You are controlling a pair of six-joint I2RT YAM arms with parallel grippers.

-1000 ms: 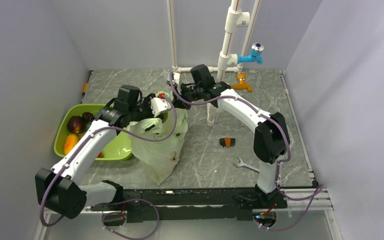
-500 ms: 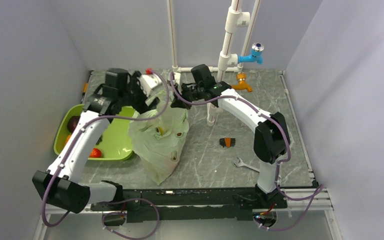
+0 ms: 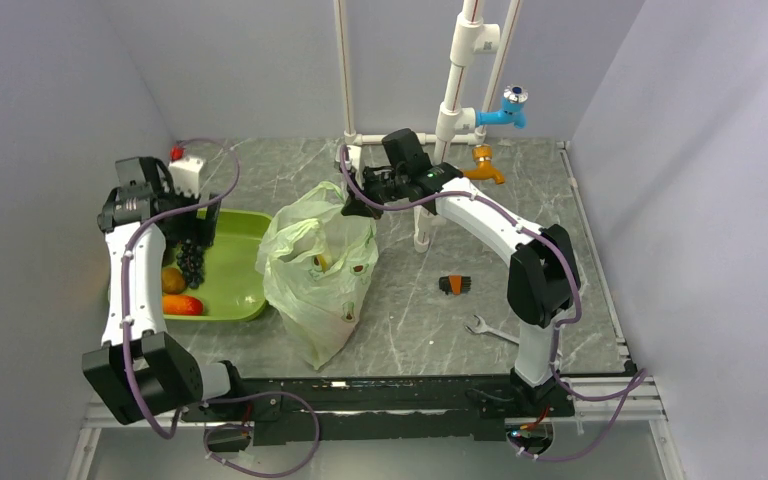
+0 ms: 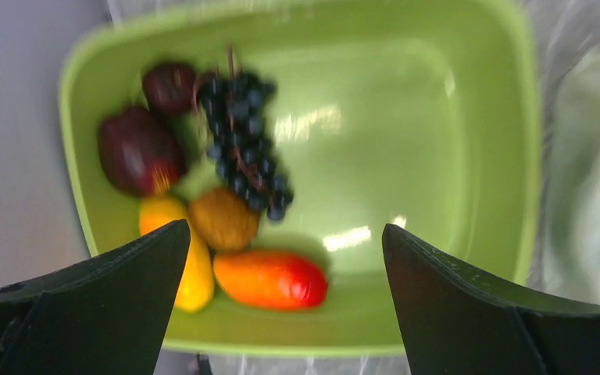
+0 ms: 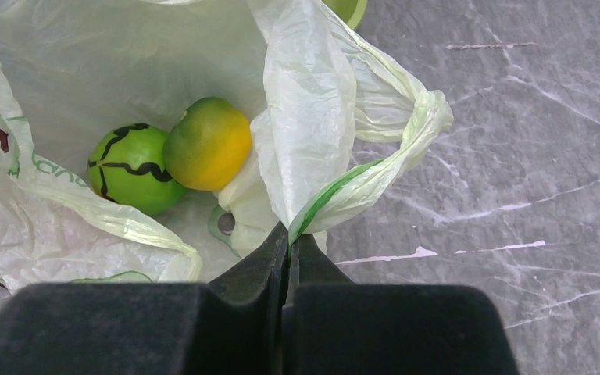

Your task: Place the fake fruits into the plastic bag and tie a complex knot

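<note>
My left hand (image 4: 283, 234) hangs wide open and empty above the lime-green tray (image 4: 476, 156), where most fake fruits (image 4: 269, 279) lie. My right hand (image 5: 287, 234) is pinched tight on the rim of the plastic bag (image 5: 312, 109), which stands on the surface (image 5: 531, 156) with two more inside.

Lime-green rigid tray (image 4: 437, 117) w/ rounded corners, directly below left gripper (image 4: 283, 230). Grey marble-pattern tabletop (image 3: 410, 300) under everything. White upright pipes (image 3: 457, 95) at back, right of right gripper (image 3: 352, 208) & beyond it; blue tap (image 3: 508, 106) high on them, orange tap (image 3: 484, 166) lower, to that gripper's right. Small orange-black brush (image 3: 452, 285) & silver spanner (image 3: 490, 330) lie flat, well apart from right gripper, to its right & toward near edge; spanner nearer the edge.
</note>
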